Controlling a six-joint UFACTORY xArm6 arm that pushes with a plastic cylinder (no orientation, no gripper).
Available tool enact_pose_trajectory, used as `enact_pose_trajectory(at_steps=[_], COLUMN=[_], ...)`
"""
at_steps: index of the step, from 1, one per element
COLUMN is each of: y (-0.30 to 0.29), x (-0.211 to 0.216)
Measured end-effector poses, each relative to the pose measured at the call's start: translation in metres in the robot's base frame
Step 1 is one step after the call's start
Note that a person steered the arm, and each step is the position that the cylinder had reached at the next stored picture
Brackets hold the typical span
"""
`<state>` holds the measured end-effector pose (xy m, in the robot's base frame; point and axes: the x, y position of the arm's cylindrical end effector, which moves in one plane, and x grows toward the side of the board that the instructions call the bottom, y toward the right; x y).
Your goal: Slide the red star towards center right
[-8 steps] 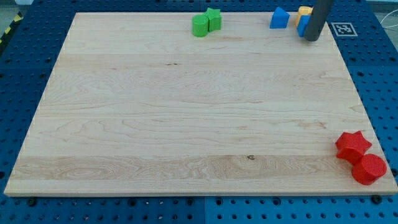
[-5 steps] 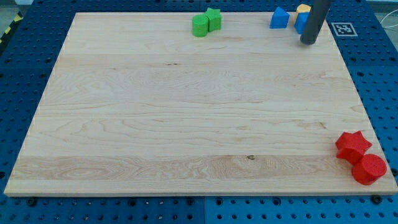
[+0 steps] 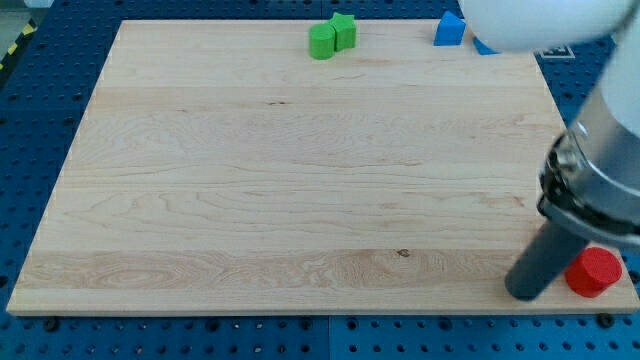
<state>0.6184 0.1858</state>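
Note:
The red star does not show: the dark rod and the arm's body cover the spot near the view's bottom right corner of the wooden board [image 3: 300, 200]. My tip [image 3: 522, 296] rests on the board close to its bottom edge, just left of the red cylinder [image 3: 597, 272]. Whether the tip touches the star cannot be told.
A green cylinder [image 3: 321, 43] and a green star [image 3: 344, 30] sit together at the top edge, middle. A blue block [image 3: 449, 30] stands at the top right, with a sliver of another blue block [image 3: 481, 46] beside it under the arm's white body [image 3: 530, 20].
My tip has swept from the top right, beside the blue and yellow blocks, down to the bottom right corner. The arm now hides the red star and the yellow block.

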Motion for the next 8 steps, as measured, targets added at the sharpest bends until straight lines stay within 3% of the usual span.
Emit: enact_pose_trajectory(at_steps=[3,8], y=[0.028,0.056], x=[-0.001,-0.068])
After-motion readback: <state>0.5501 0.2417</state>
